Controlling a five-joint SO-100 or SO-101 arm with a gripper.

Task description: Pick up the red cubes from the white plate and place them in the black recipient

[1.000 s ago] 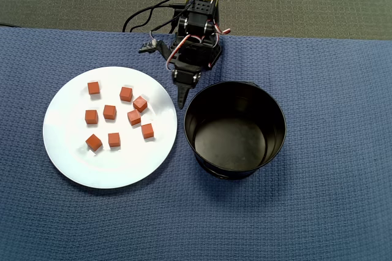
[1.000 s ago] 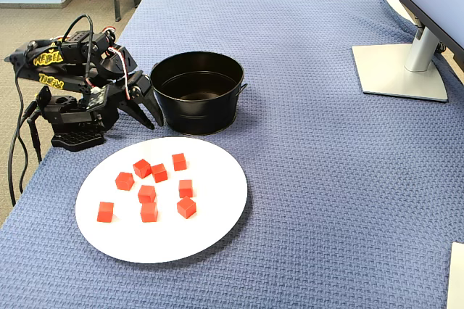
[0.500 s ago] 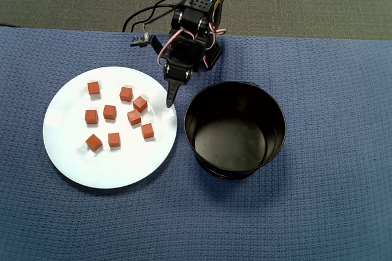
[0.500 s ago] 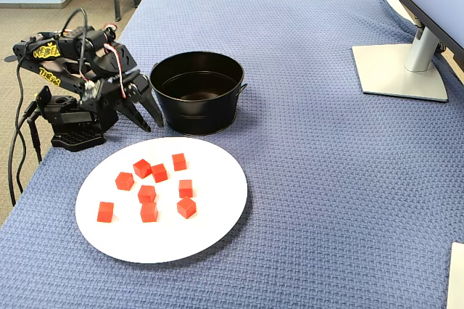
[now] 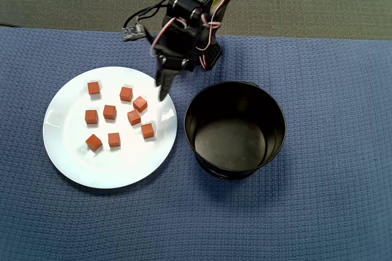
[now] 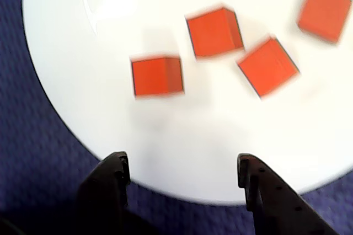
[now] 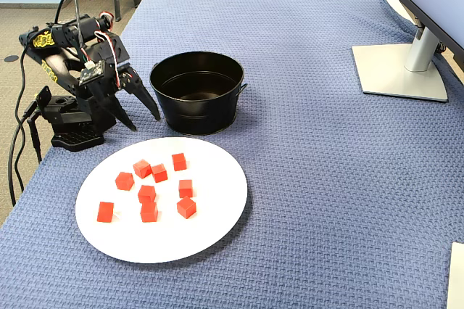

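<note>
Cubes (image 5: 109, 112), all nine by my count, sit on the plate (image 5: 73, 163); the pot (image 5: 235, 127) beside it looks empty. Above the plate's near rim hangs the tool (image 6: 182, 171), spread and holding nothing. I'd line it up squarely over the nearest cube (image 6: 157, 75), then drop straight down before squeezing.

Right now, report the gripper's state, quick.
Gripper: open and empty, hovering over the near rim of the white plate, touching no red cubes.
</note>
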